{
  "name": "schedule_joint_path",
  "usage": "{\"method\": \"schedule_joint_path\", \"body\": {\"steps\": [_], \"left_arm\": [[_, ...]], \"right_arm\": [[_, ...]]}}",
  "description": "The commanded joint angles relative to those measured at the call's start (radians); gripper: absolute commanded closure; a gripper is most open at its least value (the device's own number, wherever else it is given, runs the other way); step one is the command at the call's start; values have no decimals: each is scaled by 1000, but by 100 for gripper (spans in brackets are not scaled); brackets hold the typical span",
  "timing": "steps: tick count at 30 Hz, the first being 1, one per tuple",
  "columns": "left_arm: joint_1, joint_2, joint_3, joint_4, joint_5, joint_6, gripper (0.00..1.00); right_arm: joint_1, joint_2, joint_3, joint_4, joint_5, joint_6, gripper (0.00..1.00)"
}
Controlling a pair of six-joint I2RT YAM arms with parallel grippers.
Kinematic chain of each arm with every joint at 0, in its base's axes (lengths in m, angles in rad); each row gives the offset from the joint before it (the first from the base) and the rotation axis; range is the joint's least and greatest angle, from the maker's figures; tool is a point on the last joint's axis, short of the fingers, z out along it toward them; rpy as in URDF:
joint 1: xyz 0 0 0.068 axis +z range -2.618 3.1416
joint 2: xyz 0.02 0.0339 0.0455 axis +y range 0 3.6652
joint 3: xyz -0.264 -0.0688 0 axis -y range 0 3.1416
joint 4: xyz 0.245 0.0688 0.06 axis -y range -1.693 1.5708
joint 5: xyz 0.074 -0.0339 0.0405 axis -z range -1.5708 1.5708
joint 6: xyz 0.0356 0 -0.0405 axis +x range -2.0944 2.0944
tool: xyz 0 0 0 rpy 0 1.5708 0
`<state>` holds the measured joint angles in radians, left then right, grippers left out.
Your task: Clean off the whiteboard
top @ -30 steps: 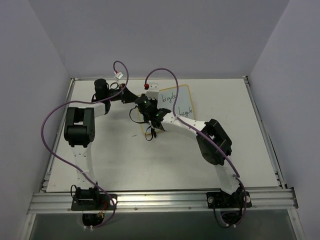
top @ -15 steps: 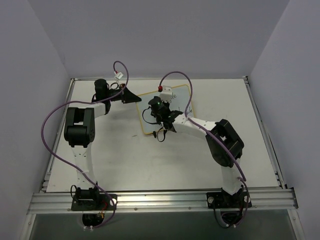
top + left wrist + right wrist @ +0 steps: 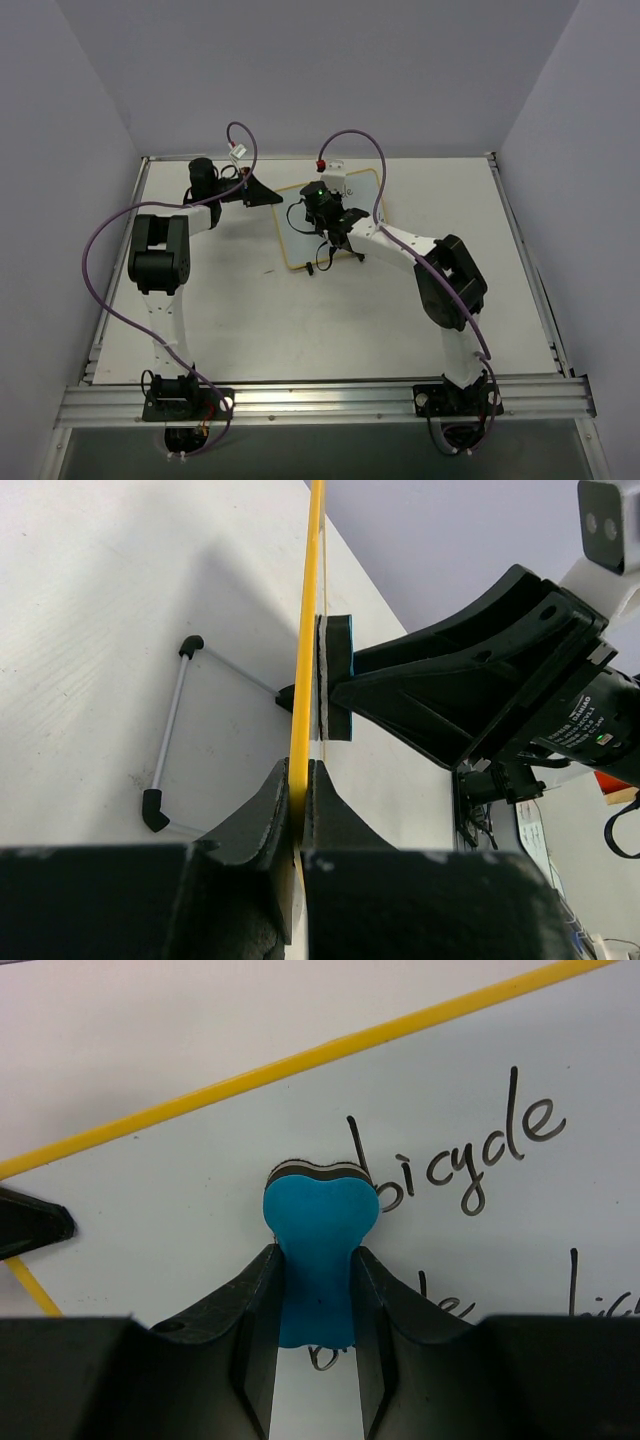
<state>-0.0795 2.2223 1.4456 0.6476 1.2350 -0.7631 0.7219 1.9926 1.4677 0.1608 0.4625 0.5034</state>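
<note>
Whiteboard (image 3: pixel 296 245) long axis roughly left-right

My left arm (image 3: pixel 158 250) rose from its base, bent at the elbow and reached toward the far side. Its wrist was turned so that my left gripper (image 3: pixel 262 192) pointed to the right. Its two fingers (image 3: pixel 265 810) were pressed together on the yellow edge of the whiteboard (image 3: pixel 306 600), one on each face. My right arm (image 3: pixel 447 285) was folded at the elbow, forearm stretched left and forward, with my right gripper (image 3: pixel 325 212) angled down. Its jaws were clamped on the blue eraser (image 3: pixel 318 1230), one finger on each flank.
</note>
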Motion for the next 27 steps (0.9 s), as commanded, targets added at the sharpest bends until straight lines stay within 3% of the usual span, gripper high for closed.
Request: {"method": "schedule_joint_path", "body": {"steps": [1,17,27], "left_arm": [[-16,-27,-13,64,83,59,98],[-16,-32,-11,60,87,62,98],[-16,-27,-10,57,90,64,98]], "right_arm": [[-19,32,45,19,42,-32,100],[-259,-31,-173,131,-27,-114,100],[-167,-29,-64,74,-116,-124,100]]}}
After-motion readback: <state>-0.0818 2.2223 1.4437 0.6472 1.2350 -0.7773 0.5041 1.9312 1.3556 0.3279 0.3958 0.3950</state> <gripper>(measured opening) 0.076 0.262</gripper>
